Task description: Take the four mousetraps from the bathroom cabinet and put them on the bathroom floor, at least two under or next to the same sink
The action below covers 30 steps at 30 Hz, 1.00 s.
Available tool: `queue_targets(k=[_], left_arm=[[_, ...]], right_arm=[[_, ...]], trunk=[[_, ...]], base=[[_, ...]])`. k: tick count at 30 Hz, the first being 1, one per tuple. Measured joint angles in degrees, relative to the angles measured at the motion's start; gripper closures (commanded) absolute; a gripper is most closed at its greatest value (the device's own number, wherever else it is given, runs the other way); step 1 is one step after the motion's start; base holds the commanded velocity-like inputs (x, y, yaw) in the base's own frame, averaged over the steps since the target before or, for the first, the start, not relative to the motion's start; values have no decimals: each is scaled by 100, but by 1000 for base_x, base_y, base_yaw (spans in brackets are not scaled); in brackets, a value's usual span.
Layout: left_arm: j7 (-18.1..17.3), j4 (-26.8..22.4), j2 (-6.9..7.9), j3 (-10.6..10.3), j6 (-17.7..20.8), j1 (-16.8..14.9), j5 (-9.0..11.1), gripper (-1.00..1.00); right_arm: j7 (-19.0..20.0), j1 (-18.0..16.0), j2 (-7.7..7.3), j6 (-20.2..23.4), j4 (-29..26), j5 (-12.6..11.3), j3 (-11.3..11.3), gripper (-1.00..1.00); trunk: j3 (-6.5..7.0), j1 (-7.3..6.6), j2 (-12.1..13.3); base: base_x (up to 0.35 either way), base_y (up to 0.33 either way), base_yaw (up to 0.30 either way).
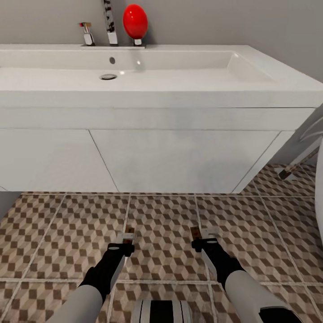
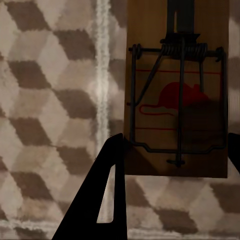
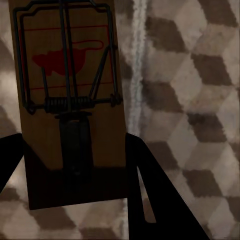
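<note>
Holding one mousetrap each, above the patterned floor (image 1: 161, 233) in front of the wide white sink (image 1: 134, 85). Left gripper (image 1: 127, 244) pinching a mousetrap (image 1: 129, 233) at one short end, wooden board (image 2: 177, 90) flat between the dark fingers (image 2: 100, 200), wire spring and red mouse mark facing the wrist camera, cube-pattern tiles (image 2: 50, 100) beyond. Right gripper (image 1: 200, 241) likewise clamped on the second mousetrap (image 1: 194, 233), its board (image 3: 70, 100) gripped near the plain end between black fingers (image 3: 155, 200), spring bar close to the jaws, red mark further out. Both traps just ahead of the fingertips, pointing toward the sink's white cabinet front (image 1: 179, 159). Further off, beyond the basin: metal tap (image 1: 109, 22) and a red egg-shaped thing (image 1: 135, 21) by the wall.
</note>
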Motion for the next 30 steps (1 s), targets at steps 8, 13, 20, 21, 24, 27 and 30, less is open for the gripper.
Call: queue_targets(k=[8,13,20,21,24,27,30], left_arm=[[24,-21,3,-13,-1,0,6,100],[34,-226,3,-12,18,0,7,100],[29,-469,-26,-11,72,0,20,100],[29,-482,-29,-11,75,0,21,100],[28,-514,-36,-16,86,-13,22,100],[28,-539,-39,-19,100,-81,24,100],[29,-546,-39,-19,182,-122,25,100]], right_arm=[[-6,0,0,33,0,8,7,100],[-8,0,0,41,-2,11,5,100],[-9,0,-5,52,-51,25,-5,100],[-9,0,-5,54,-64,23,-5,100],[-9,0,-13,58,-115,18,-7,100],[-13,-1,-6,61,-251,13,-7,100],[-15,0,-4,61,-367,11,-8,100]], trunk=[[-177,21,-11],[-288,33,-18],[-443,51,-27],[-465,54,-28],[-532,62,-32],[-598,69,-36],[-665,77,-40]], base=[[0,0,0],[0,0,0],[0,0,0],[0,0,0],[0,0,0],[0,0,0],[0,0,0]])
